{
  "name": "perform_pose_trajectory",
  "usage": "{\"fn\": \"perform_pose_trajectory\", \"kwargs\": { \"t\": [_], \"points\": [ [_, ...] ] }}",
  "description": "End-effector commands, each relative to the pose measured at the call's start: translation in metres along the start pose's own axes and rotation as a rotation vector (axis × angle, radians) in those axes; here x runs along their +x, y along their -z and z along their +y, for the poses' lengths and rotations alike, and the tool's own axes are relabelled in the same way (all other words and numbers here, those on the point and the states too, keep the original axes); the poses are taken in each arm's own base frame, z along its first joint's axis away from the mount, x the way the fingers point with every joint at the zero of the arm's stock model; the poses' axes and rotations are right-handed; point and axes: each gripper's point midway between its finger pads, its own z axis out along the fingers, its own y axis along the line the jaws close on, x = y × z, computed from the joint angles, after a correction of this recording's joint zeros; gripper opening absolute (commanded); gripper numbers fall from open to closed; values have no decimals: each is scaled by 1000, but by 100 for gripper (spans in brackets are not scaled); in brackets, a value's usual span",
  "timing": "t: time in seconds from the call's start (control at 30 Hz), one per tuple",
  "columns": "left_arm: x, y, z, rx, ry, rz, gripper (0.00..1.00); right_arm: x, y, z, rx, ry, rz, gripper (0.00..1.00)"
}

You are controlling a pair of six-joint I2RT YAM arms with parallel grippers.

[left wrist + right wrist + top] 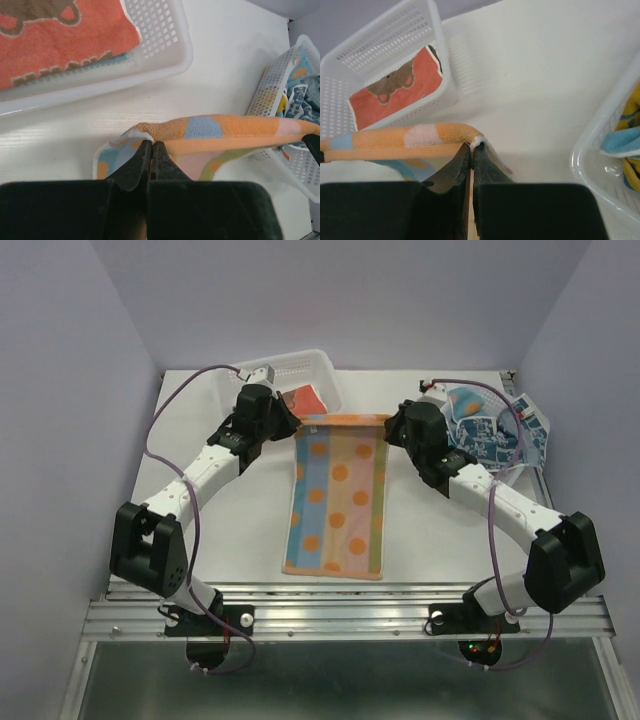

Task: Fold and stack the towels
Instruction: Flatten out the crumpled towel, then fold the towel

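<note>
**Item:** dotted towel [335,500]. Striped cloth with orange dots, spread lengthwise in the middle of the surface [230,520]. Its near edge lies flat toward the arm bases. Its far edge is raised and drawn taut between the two tools.

**Holders:**
- Left tool [151,146]: fingers pressed together, pinching the far left corner.
- Right tool [471,146]: fingers pressed together, pinching the far right corner.
- Both grips sit at the very tip of the cloth, with a little hem bunched above each.

**Other stock:**
- Red towel [305,400]: folded, lying in the left basket [300,362] at the far left, just beyond the left tool.
- Blue towels [485,425]: a loose, unfolded heap in the right basket [577,155] at the far right.

**Step in hand (judged):** spreading the towel out, carrying the far edge away from the arm bases to lay it flat. Most of the task remains, since only one towel looks folded.

**Handling notes:**
- Move both corners together at one height, so the edge stays straight and taut.
- Lift enough for the cloth to open out without dragging the near half along.
- Lay the far corners flat on the surface, then let go.
- The shallow pinch could slip under a hard pull, so keep the tension mild.
- Steer clear of the basket walls on either side.
</note>
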Motion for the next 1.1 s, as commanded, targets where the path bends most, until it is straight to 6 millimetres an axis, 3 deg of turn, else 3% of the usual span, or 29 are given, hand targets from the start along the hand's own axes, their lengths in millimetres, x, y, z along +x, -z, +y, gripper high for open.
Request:
{"fn": "perform_pose_trajectory", "kwargs": {
  "t": [0.0, 0.13, 0.3, 0.37, 0.4, 0.47, 0.5, 0.6, 0.63, 0.67, 0.7, 0.73, 0.9, 1.07],
  "points": [
    [-51, 0, -16, 59, -61, -131, 0, -60, -14, 15, -63, -49, -133, 1],
    [-46, -10, -13, 61, -72, -102, 0, -42, -27, 14, -87, -55, -61, 1],
    [-23, -9, -1, 40, -49, -52, 0, -11, -19, 15, -119, -53, 83, 1],
    [-10, -5, 7, 21, -25, -24, 0, 2, -6, 12, -132, -57, 142, 1],
    [2, 0, 15, 6, -13, -3, 0, 18, -1, 3, -113, -63, 186, 1],
    [12, 12, 18, 9, 24, 9, 0, 22, 16, 2, -134, -86, 210, 1],
    [32, 15, 29, -9, 38, 46, 0, 36, 27, -5, -124, -105, 253, 1],
    [52, 32, 32, 7, 84, 75, 0, 62, 50, -3, -186, -136, 354, 1],
    [73, 36, 42, -10, 95, 114, 0, 83, 58, -11, -185, -152, 407, 1],
    [79, 45, 36, 11, 121, 119, 0, 88, 71, -4, -240, -167, 439, 1],
    [98, 51, 45, -6, 140, 155, 0, 94, 79, -3, -260, -181, 464, 1],
    [107, 57, 46, -5, 146, 175, 0, 114, 89, -8, -263, -196, 514, 1],
    [134, 95, 59, -77, 149, 214, 0, 144, 126, -19, -257, -238, 598, 1],
    [163, 118, 67, -75, 132, 300, 0, 175, 163, -20, -282, -220, 735, 1]
  ]
}}
